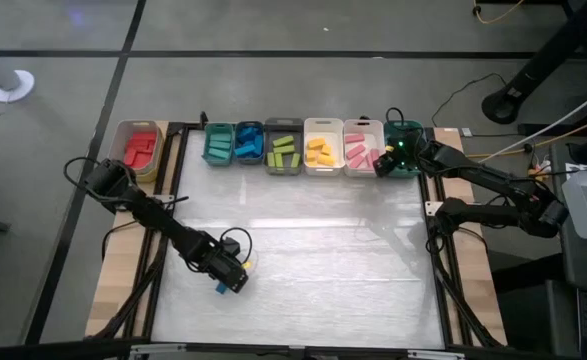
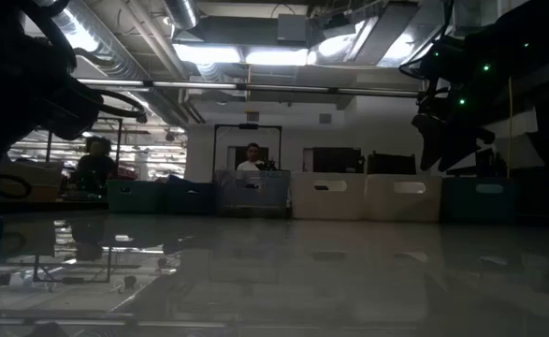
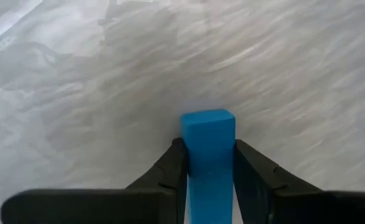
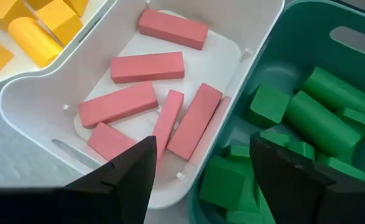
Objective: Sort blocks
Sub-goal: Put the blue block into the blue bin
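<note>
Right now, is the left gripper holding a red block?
No, the left gripper has its fingers closed on a blue block above the table.

blue block (image 3: pixel 208 155), pink blocks (image 4: pixel 147 66), green blocks (image 4: pixel 322 112)

Row of seven bins (image 1: pixel 323 160) along table (image 1: pixel 303 270), person (image 2: pixel 250 161) seated beyond

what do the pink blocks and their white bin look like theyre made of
Pink blocks: probably painted wood or matte foam, with flat even colour, crisp edges and no gloss. White bin: likely moulded plastic, with thin smooth walls, rounded corners and a slight sheen.
</note>
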You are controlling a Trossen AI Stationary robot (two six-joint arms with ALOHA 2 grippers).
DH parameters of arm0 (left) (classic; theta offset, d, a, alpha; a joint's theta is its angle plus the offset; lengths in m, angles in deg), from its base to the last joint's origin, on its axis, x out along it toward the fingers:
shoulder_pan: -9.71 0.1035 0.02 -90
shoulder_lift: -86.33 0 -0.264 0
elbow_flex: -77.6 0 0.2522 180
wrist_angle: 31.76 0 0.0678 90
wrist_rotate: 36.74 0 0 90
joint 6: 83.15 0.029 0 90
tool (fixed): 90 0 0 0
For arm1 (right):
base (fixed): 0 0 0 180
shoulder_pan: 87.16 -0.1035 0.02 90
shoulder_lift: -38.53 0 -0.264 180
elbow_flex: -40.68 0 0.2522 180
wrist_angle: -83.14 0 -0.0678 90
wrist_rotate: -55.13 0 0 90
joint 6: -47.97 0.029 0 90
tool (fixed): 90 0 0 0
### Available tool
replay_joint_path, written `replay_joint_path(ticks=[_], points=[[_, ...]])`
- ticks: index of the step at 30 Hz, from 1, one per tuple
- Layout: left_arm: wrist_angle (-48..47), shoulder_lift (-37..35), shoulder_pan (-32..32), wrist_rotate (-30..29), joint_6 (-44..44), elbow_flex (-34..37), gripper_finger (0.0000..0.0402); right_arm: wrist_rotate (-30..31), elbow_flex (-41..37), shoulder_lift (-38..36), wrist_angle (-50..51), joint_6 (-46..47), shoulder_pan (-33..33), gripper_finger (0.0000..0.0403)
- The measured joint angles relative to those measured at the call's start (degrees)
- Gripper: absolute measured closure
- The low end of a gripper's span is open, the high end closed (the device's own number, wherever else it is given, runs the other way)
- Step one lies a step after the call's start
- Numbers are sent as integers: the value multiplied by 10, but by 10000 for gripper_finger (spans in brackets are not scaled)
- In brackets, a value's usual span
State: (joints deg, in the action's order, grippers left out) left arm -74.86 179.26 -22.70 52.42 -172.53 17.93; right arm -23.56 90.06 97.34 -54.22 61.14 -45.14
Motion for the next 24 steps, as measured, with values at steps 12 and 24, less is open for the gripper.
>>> replay_joint_path(ticks=[12, 24], points=[[2, -74, 93, -71, 173, -8, 306, -95, 0, 0, -3, 0, 0, 146], [27, -200, 359, -217, 517, -9, 306, -124, 0, -1, -9, 0, 0, 146]])
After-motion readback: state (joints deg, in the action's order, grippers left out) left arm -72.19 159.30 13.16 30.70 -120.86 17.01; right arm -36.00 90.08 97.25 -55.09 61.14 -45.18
